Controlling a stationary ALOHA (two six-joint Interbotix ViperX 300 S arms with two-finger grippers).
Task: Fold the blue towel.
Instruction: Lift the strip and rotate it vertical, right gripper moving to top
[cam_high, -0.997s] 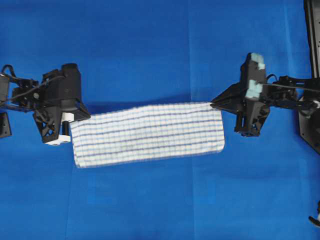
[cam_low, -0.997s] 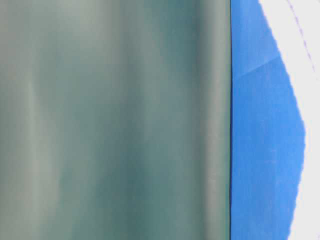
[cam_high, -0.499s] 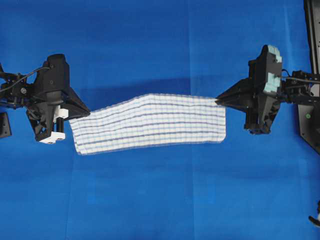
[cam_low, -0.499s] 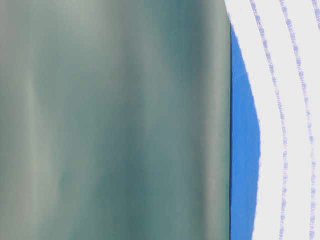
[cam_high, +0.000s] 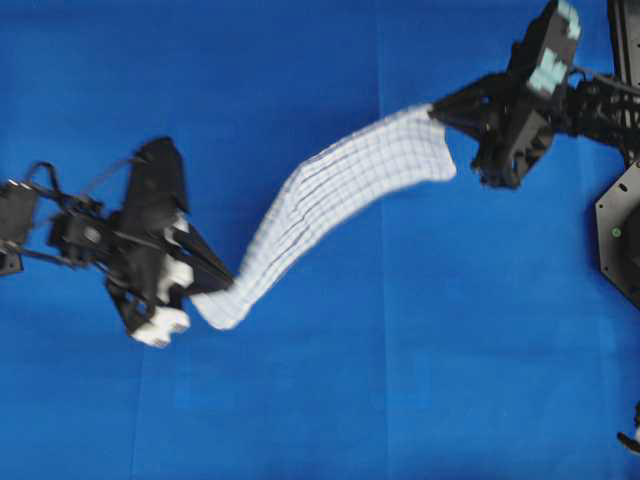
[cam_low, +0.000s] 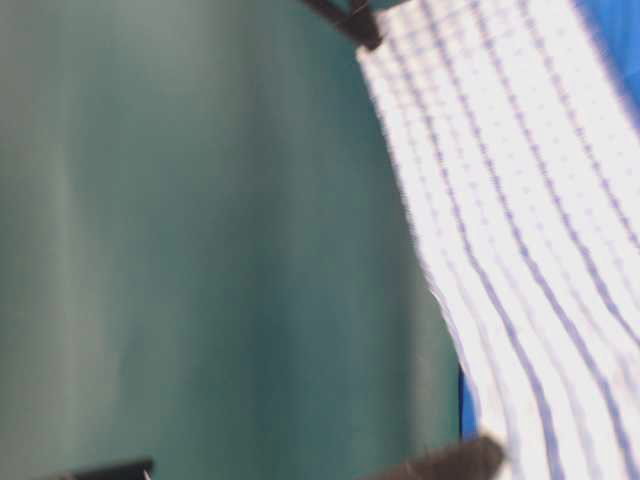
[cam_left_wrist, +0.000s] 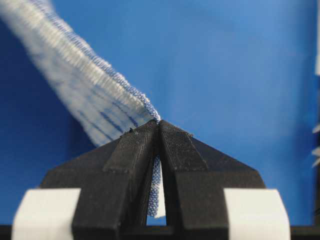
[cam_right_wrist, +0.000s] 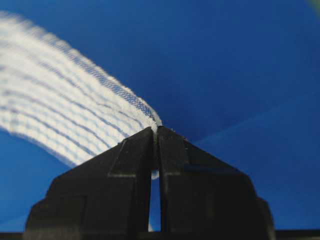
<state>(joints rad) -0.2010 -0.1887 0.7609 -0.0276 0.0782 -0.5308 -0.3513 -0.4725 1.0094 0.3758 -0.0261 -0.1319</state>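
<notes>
the blue-striped white towel (cam_high: 330, 195) stretches above the table covering (cam_high: 400, 380), lower left to upper right.

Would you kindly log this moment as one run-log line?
left pincer: shut on blue-striped white towel | right pincer: shut on blue-striped white towel | towel: stretched diagonally between both, off the table covering

A table covered in a plain solid-blue table covering (cam_high: 320, 400) fills the overhead frame. Faint crease lines cross the cloth. Whether the striped towel (cam_high: 340, 190), stretching from upper right toward lower left, touches it cannot be told.
</notes>
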